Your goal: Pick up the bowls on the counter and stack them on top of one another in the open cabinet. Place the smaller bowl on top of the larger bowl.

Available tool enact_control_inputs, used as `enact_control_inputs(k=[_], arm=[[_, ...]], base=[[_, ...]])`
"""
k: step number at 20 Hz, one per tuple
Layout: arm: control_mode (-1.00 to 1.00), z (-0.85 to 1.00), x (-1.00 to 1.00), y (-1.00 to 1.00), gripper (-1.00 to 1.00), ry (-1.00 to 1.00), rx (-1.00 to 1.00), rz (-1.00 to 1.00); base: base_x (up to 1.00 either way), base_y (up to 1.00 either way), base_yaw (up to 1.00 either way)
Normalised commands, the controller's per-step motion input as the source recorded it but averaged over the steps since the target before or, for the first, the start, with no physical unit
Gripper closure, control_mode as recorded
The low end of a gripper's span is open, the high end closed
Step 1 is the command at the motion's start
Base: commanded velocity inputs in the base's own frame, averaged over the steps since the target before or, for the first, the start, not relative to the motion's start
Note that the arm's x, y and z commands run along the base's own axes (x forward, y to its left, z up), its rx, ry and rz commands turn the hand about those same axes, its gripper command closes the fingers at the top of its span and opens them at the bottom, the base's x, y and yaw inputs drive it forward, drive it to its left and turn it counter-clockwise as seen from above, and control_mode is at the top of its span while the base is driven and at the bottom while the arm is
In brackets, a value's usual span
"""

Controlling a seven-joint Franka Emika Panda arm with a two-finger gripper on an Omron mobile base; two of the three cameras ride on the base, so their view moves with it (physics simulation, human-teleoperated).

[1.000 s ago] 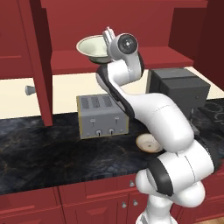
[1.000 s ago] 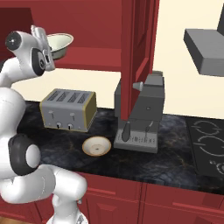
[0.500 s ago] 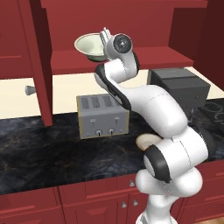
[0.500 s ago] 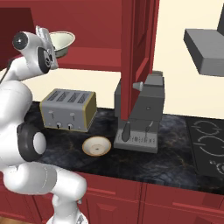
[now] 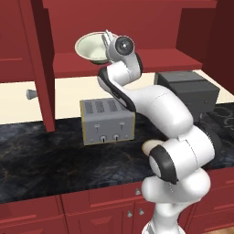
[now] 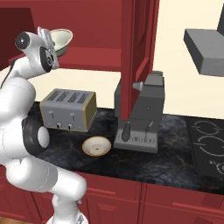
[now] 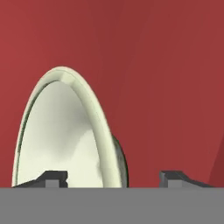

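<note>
My pincer (image 7: 113,179) was up at the open cabinet (image 5: 151,27), above its shelf (image 5: 151,61). In the hand view my two fingertips (image 7: 52,178) stood wide apart, with the rim of the large bowl (image 7: 65,131) between them. The left tip lay over the bowl's inside and the right one stood clear of it against the red back wall, so the jaws were parted, not clamped on the rim. Whether the bowl touched a tip I could not tell.

In the left base view the large bowl (image 5: 93,47) sat tilted at the left part of the shelf, its cream inside facing outward and its rim right beside my wrist. In the right base view the same bowl (image 6: 60,40) showed just past my hand, over the front edge of the shelf. Whether its base rested on the shelf I could not tell.

The small bowl (image 6: 96,146) lay flat on the desk (image 6: 144,162) near its front edge, in front of the toaster (image 6: 68,110) and just left of the grey coffee machine (image 6: 142,113). The cabinet door (image 5: 39,68) hung open at the left, its knob (image 5: 30,94) pointing sideways.
</note>
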Motion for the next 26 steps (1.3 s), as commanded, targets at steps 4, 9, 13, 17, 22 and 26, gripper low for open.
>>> enact_control_inputs(k=[4,9,13,17,22,26], arm=[[-1.00,0.10,0.08,0.00,-1.00,-0.02,0.02,0.00],[-1.00,0.20,0.00,0.00,-1.00,-0.04,0.07,-0.01],[-1.00,0.18,0.00,0.00,-1.00,-0.05,0.08,-0.04],[-1.00,0.17,0.00,0.00,-1.00,-0.10,0.08,-0.06],[-1.00,0.21,-0.10,-0.02,-1.00,-0.11,0.09,-0.06],[-1.00,0.17,-0.46,-0.13,-1.00,-0.07,0.07,-0.02]], base=[[0.00,0.00,0.00],[0.00,0.00,0.00],[0.00,0.00,0.00],[0.00,0.00,0.00],[0.00,0.00,0.00],[0.00,0.00,0.00]])
